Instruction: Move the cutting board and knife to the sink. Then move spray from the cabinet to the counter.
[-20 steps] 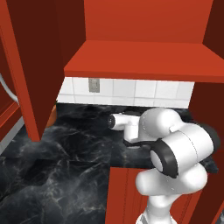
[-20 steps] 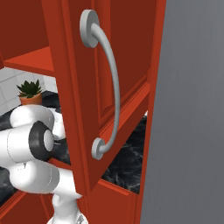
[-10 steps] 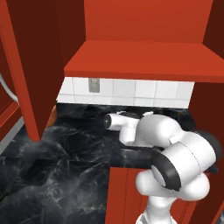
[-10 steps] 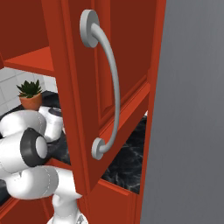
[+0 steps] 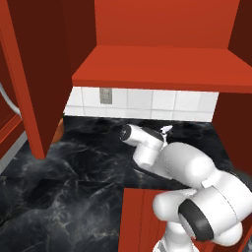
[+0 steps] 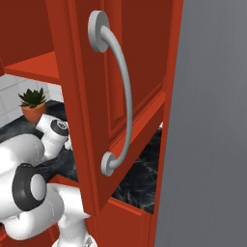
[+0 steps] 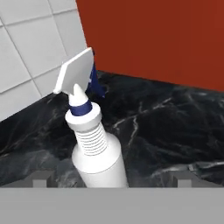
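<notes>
— Spray [image 7: 94, 148] count?
— One bottle, upright on the black tabletop [image 7: 175, 127], near the white tiled wall [image 7: 30, 52] and below the red cabinet [image 5: 157, 69].
— Fingers [image 7: 42, 178]?
— Spread wide either side of the bottle's base, gripping nothing.
— Other containers?
— One potted plant [image 6: 33, 106] by that wall.

- A white tiled backsplash [image 5: 147, 101] runs along the far wall, with grey grout lines.
- A grey wall outlet [image 5: 105, 95] sits on the tiles, toward the left.
- A potted green plant [image 6: 33, 104] in a terracotta pot stands at the far left, by the tiles.
- A flat grey wall panel [image 6: 207, 125] rises at the near right.
- Light is even, with soft shadows.
</notes>
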